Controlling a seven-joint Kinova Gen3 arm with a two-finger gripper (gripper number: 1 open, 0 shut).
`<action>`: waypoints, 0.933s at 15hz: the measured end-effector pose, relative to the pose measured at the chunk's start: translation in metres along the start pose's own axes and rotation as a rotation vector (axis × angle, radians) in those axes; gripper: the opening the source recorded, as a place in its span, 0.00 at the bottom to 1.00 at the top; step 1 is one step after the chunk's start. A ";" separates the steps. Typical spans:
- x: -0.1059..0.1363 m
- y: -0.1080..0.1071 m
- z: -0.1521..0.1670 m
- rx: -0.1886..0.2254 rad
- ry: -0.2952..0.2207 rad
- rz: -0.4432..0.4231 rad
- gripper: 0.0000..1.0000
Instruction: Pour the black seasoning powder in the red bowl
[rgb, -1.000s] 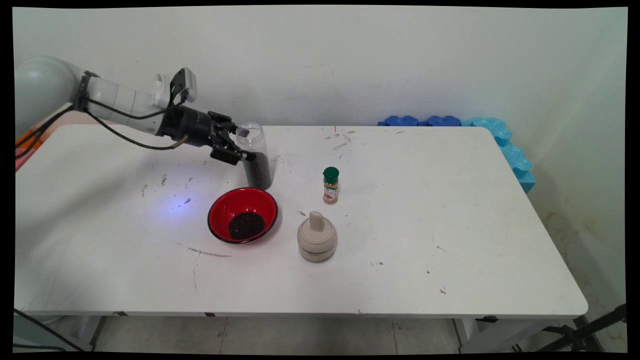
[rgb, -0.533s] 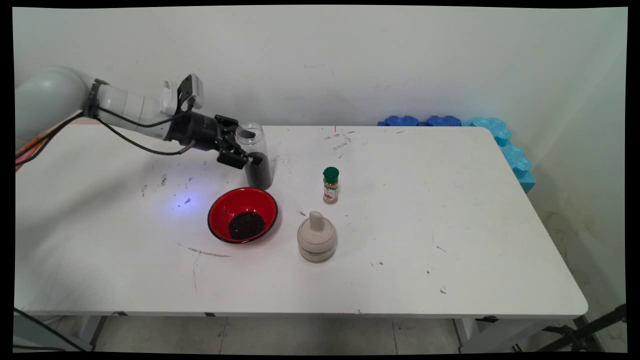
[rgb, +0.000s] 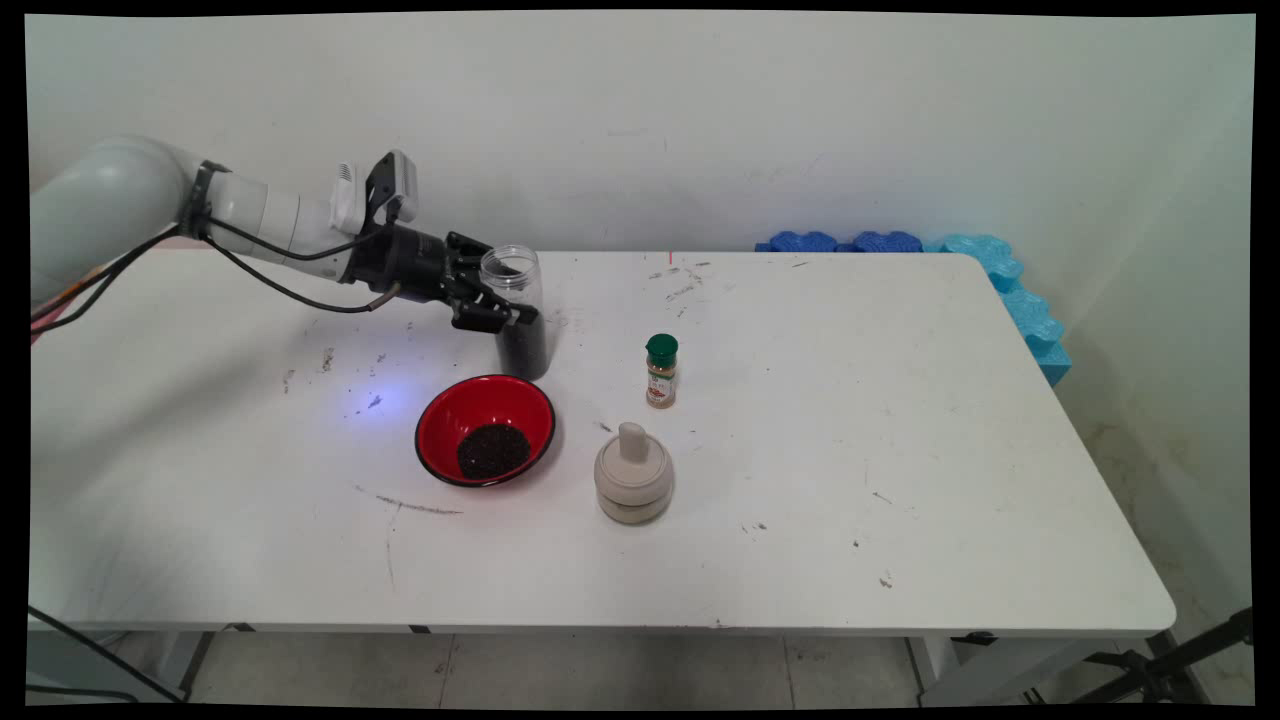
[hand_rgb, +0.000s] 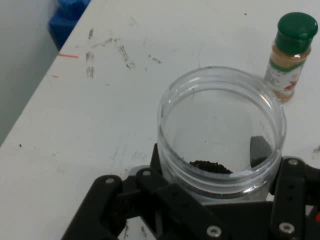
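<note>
A clear plastic jar (rgb: 517, 310) with no lid stands upright behind the red bowl (rgb: 450, 415), its lower part filled with dark grains. My gripper (rgb: 508, 313) reaches in from the left and is shut on the jar at mid-height. The hand view looks down into the jar's open mouth (hand_rgb: 220, 125), with the gripper (hand_rgb: 210, 167) clasping it from both sides and a finger (hand_rgb: 260, 151) showing through the wall. The red bowl holds a heap of the same dark grains.
A small spice bottle with a green cap (rgb: 661, 371) (hand_rgb: 291, 55) stands right of the jar. A beige lidded pot (rgb: 633, 473) sits in front of it. Blue foam pieces (rgb: 900, 243) line the white table's (rgb: 900, 450) far right edge.
The arm has pushed further right and the jar has shifted a little to the right with it, staying upright in the gripper.
</note>
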 end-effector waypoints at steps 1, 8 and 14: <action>0.002 0.001 -0.002 0.001 -0.001 -0.003 0.00; 0.043 0.015 -0.055 0.026 -0.006 -0.057 0.00; 0.088 0.042 -0.118 -0.004 0.009 -0.080 0.00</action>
